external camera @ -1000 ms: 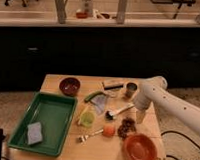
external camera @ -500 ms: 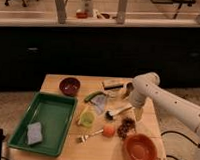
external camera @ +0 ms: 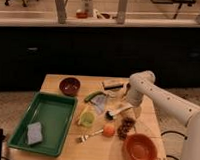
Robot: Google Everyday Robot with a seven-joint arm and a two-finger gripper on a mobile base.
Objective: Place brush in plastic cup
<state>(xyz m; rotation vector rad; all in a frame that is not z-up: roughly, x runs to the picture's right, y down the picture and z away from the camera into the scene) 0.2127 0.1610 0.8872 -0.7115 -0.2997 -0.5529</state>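
The brush [external camera: 119, 112] looks light and stiff, so take its handle midway. Your gripper [external camera: 128, 102] hangs at its right end; its state cannot be told.

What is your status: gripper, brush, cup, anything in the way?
Gripper over one end of brush. Brush flat on table, beside cup, not in it. Fork near cup, off the direct path.
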